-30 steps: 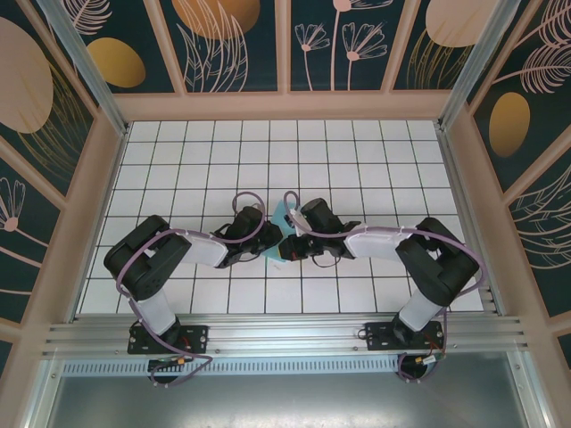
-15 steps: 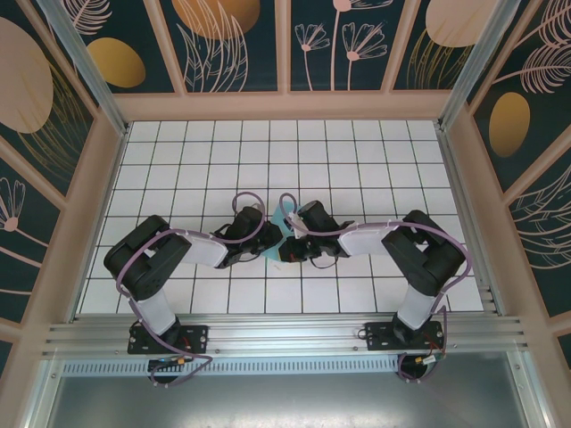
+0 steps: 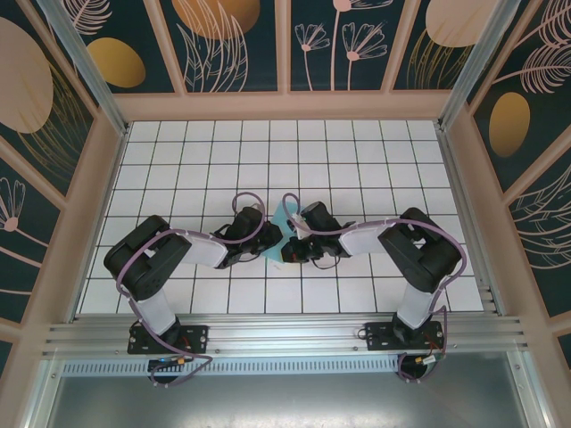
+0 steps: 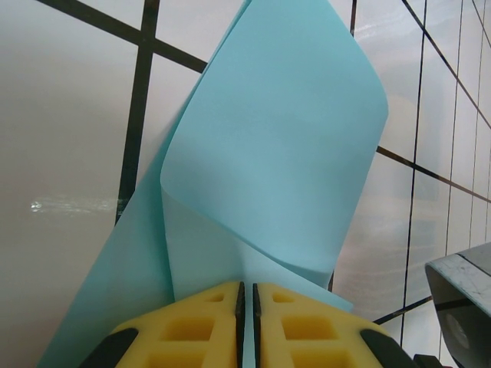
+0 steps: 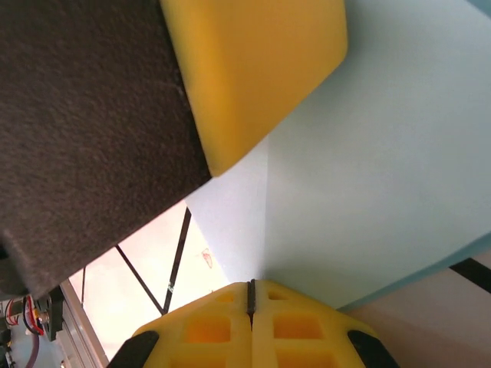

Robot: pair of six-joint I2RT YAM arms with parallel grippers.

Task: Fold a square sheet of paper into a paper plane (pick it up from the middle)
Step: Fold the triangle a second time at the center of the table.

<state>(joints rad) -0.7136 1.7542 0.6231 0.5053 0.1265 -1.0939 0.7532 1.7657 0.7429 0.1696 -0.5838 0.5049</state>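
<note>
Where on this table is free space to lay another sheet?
The table is bare along the back wall and in both far corners. The near row between the arm bases is free. The centre is crowded: left fingers and right fingers pinch the paper there.

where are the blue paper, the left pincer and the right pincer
blue paper [image 4: 276, 153], left wrist view, on its curled upper flap
left pincer [image 4: 245, 295], left wrist view, midway between its yellow fingertips
right pincer [image 5: 251, 291], right wrist view, midway between its yellow fingertips
</note>
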